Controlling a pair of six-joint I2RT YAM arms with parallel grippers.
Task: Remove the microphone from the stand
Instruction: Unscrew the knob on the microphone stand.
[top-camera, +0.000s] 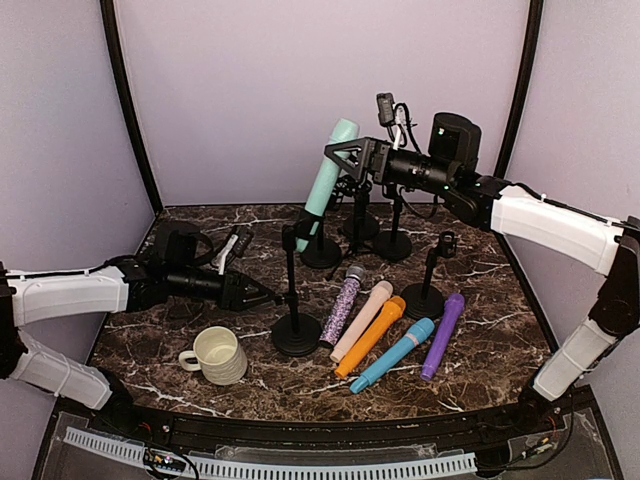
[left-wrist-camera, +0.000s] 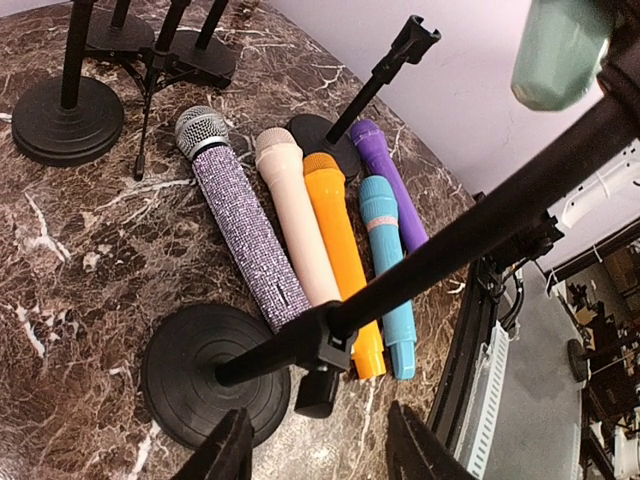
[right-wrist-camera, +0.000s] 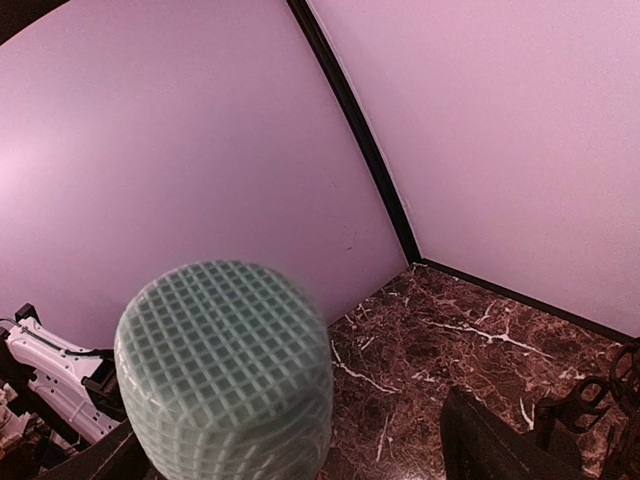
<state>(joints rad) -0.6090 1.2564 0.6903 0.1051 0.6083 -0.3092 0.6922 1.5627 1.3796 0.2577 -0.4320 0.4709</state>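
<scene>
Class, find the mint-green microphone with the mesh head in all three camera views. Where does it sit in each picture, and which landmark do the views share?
Top external: the mint-green microphone leans in a black stand at centre back.
Left wrist: only a blurred mint piece shows, in the top right corner.
Right wrist: its mesh head fills the lower left.
Shared landmark: the dark marble tabletop.
</scene>
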